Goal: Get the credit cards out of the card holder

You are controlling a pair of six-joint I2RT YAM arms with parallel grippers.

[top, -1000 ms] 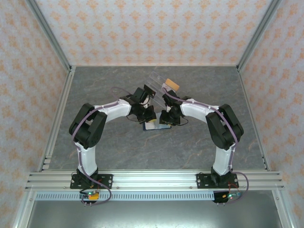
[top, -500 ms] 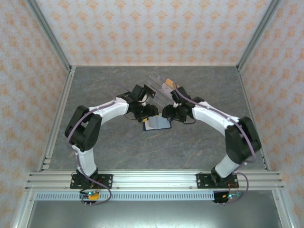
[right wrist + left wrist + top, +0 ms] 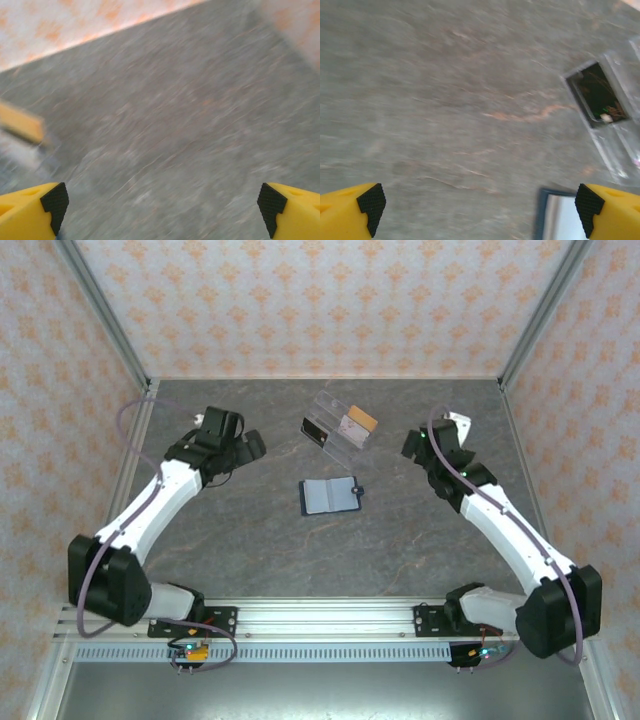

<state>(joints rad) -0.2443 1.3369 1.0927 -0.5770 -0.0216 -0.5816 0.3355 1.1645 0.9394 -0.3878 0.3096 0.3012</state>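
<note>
Apparently done: navy-blue book-style card holder (image 3: pixel 330 496) lies open at desk (image 3: pixel 250 540) centre, plastic credit cards (image 3: pixel 360 421) in clear acrylic box (image 3: pixel 330 408). Empty, spread wide: left gripper (image 3: pixel 480 201), right gripper (image 3: pixel 163 201).

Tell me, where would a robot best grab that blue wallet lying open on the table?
Probably its right-hand edge, by the clasp tab, coming down from above. The card holder lies open and flat on the table, so only a thin edge offers any purchase, and the tab juts out there.

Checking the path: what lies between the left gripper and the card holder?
Bare table between left gripper and card holder, in the top external view.
</note>
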